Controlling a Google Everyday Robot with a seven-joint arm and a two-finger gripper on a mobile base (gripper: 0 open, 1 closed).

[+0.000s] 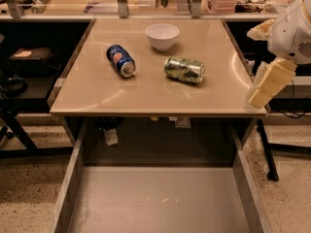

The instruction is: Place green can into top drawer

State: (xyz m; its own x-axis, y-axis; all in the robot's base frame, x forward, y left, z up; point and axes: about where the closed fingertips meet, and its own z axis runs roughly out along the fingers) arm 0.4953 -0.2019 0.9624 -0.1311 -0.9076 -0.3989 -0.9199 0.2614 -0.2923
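Observation:
The green can (184, 69) lies on its side on the tan tabletop (97, 91), right of centre, its mottled green and white label facing up. The top drawer (160, 200) is pulled out below the table's front edge, its grey bottom bare. My gripper (259, 99) hangs at the table's front right corner, pointing down and left, well to the right of the green can and holding nothing that I can see.
A blue can (121, 60) lies on its side left of the green can. A white bowl (162, 36) stands behind them. Shelves with clutter run along the back, and dark frames and a table leg (266, 149) flank the table.

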